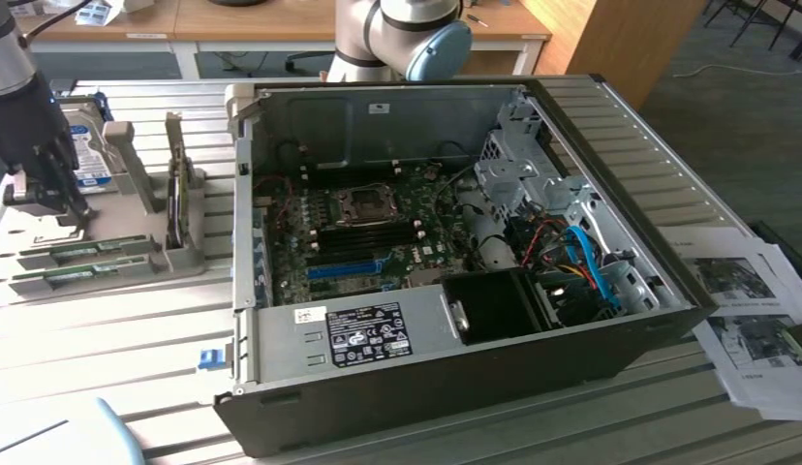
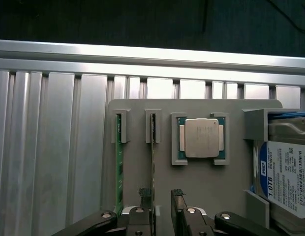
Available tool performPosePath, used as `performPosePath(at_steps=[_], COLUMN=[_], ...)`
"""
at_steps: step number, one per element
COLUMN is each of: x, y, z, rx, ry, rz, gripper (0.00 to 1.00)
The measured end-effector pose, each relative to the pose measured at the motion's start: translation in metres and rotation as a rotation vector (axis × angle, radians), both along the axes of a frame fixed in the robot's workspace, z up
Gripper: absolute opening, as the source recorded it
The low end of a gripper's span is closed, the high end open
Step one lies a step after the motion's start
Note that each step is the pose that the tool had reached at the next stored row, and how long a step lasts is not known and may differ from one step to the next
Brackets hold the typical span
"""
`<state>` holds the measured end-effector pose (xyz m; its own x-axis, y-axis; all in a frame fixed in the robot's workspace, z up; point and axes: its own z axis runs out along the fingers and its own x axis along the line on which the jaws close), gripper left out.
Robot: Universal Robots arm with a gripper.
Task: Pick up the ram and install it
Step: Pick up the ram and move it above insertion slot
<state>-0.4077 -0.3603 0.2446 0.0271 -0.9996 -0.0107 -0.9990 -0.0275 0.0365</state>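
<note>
The gripper (image 2: 161, 194) hangs partly open and empty over the grey tray (image 1: 181, 260), at nine o'clock from the computer case (image 1: 427, 387). The ram (image 2: 153, 162) sits slotted there, ungrasped, so pickup and installation both remain.

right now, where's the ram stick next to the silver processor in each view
exterior view: ram stick, upper of two green sticks in the grey holder at the exterior view's left.
wrist view: ram stick on edge beside the silver processor, between the fingers of the open gripper.
shared landmark: blue-labelled hard drive.
</note>
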Motion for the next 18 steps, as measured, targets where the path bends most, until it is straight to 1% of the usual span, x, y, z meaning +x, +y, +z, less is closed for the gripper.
performPosePath(at_steps=[14, 18], x=[0.0, 0.0], y=[0.0, 0.0], z=[-0.0133, -0.0136], rx=[0.0, -0.0001], ry=[0.0, 0.0002], rz=[0.0, 0.0], gripper=[0.29, 0.29])
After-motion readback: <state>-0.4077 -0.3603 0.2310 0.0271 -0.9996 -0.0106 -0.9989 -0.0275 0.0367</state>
